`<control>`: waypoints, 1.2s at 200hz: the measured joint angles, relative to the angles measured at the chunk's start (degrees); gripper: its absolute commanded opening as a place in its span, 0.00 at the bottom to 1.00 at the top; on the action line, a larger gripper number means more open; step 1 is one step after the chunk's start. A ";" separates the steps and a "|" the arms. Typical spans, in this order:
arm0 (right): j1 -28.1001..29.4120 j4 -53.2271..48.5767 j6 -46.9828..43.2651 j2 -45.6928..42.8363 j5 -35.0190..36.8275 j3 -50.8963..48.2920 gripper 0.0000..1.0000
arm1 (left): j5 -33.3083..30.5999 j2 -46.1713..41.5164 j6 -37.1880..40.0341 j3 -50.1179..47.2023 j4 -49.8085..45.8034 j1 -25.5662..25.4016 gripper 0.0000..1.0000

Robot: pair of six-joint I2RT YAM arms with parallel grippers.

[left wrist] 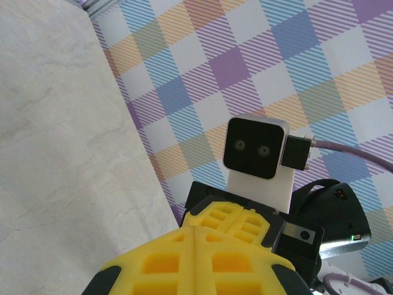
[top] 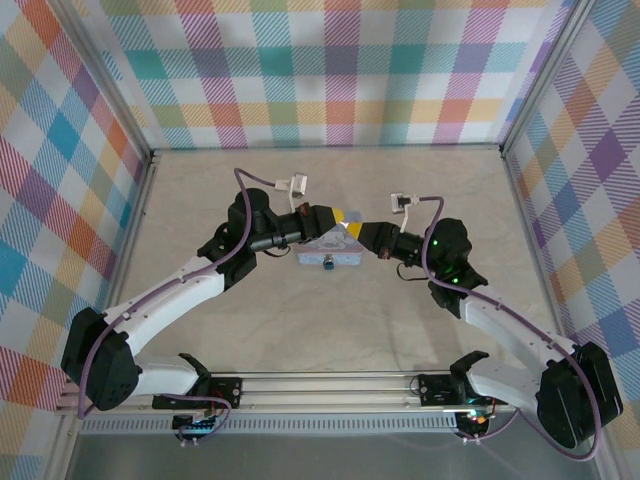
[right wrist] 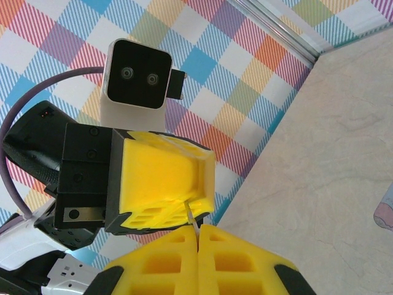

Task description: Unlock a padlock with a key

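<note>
Above the middle of the table my two grippers meet tip to tip. In the right wrist view my right gripper (right wrist: pixel 198 228) is shut on the key (right wrist: pixel 193 220), a thin grey sliver sticking up out of its yellow jaws. The sliver's far end runs into the seam of my left gripper's yellow fingers (right wrist: pixel 161 178), which are pressed together. From above, the left gripper (top: pixel 338 220) and right gripper (top: pixel 358 230) hover over a pale blue tin (top: pixel 312 250). The small dark bluish padlock (top: pixel 328 266) hangs at the tin's near side. In the left wrist view the left gripper (left wrist: pixel 195 228) is shut.
Checked walls (top: pixel 320 70) enclose the marbled table (top: pixel 330 330) on three sides. Purple cables (top: pixel 255 180) loop off both wrists. A corner of the tin (right wrist: pixel 385 210) shows at the right edge of the right wrist view. The rail with the arm bases (top: pixel 330 385) runs along the near edge.
</note>
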 measured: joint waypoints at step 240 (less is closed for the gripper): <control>-2.19 -34.67 -27.63 14.84 22.32 18.29 0.00 | -12.57 7.37 7.78 -18.45 -4.79 -0.04 0.68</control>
